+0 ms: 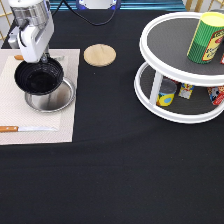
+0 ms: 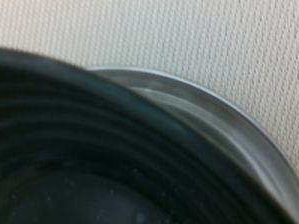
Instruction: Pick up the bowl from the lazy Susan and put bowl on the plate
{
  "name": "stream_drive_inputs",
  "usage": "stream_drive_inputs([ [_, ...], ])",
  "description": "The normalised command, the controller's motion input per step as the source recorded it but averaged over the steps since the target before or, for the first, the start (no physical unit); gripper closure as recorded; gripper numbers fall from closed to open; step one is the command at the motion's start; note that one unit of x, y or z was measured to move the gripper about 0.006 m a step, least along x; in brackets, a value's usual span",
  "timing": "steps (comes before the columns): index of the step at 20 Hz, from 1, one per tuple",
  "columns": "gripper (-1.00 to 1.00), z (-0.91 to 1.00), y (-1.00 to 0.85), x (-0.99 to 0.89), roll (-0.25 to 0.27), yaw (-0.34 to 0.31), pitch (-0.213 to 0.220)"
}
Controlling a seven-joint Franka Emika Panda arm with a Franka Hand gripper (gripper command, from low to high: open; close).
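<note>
Glossy black ribbed bowl [image 1: 38,77] in tool [image 1: 44,59], overlapping shiny round plate [image 1: 62,101].

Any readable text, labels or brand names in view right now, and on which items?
None can be read.
Green and yellow can on the lazy Susan, top tier: print on it, too blurred to read.
Small containers on the lower tier: labels too small to read.
Bowl, at the tool, plate, wooden disc, knife: no text visible.

Black table [image 1: 115,175], placemat [image 1: 30,125], turntable [image 1: 170,115]
</note>
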Motion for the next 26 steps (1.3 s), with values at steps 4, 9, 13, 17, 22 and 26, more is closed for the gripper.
stream_drive_inputs([
  [4,1.00,-0.33,0.27,-0.06,-0.051,-0.035,-0.059],
  [9,1.00,-0.45,-0.01,-0.04,-0.015,-0.044,-0.027],
  [13,1.00,-0.27,-0.20,0.00,0.000,-0.042,-0.010],
  [17,1.00,-0.10,-0.11,0.12,0.000,-0.013,0.001],
  [22,1.00,-0.19,-0.11,0.25,0.001,-0.013,0.025],
  [26,-1.00,0.05,0.02,0.19,-0.005,-0.020,0.061],
])
